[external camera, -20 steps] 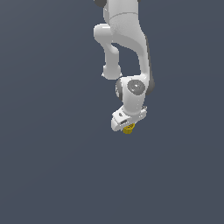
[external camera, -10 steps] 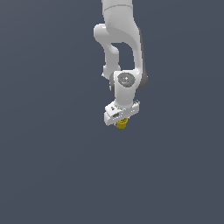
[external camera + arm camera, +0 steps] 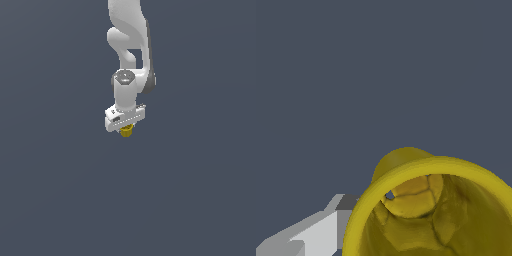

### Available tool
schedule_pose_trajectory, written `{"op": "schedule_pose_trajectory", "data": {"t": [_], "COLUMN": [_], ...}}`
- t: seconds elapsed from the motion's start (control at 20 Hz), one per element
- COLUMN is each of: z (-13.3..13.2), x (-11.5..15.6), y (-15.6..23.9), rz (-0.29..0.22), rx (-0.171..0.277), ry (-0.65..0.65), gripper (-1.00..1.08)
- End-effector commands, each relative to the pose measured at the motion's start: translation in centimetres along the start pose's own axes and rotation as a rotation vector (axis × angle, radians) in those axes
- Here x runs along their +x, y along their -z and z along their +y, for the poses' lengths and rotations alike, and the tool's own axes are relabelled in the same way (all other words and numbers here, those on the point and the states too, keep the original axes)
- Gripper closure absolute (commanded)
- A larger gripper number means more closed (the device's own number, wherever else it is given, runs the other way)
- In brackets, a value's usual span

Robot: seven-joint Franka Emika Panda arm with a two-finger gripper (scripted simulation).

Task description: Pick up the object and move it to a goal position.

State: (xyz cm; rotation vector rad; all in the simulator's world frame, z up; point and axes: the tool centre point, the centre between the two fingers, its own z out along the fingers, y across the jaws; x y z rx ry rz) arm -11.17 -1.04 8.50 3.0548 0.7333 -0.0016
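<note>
1. In the middle of the exterior view, a little above the centre, the white arm hangs down from the top edge, and its gripper [image 3: 126,128] points downward over a plain dark grey ground.

2. The object [image 3: 127,131], a small yellow cup-like piece, sits directly under the white hand body, touching it. Only its lower part shows there; the rest is hidden by the hand.

3. In the wrist view the object [image 3: 431,210] fills the lower right of the frame. Its round rim faces the camera and I can look into the hollow centre, so I judge that its long axis runs along the gripper's own axis, toward the camera.

4. One light grey finger [image 3: 316,232] appears at the lower left of the wrist view, just beside the cup's outer wall. The contact itself and the second finger are not visible. Because the cup sits at the hand with nothing else seen under it, I judge the fingers to be closed on it, not open.

5. No goal marker shows in either view, so I cannot tell which way the goal lies from the hand.

6. The relation that matters for the next move: the object lies straight below the hand, between the fingers, so it should travel with the arm in any direction. The risk, in my judgement, is that a smooth round wall can slip.
</note>
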Motion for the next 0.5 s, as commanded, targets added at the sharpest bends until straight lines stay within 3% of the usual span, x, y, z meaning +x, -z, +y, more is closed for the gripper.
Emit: {"op": "schedule_pose_trajectory", "data": {"t": [0.0,0.45], "z": [0.7,1.9], "x": [-1.4,-3.3], "y": [0.5,1.3], "rz": [0.001,0.001], "rx": [0.000,0.000], "ry": [0.001,0.001], "gripper": [1.08,1.08]}}
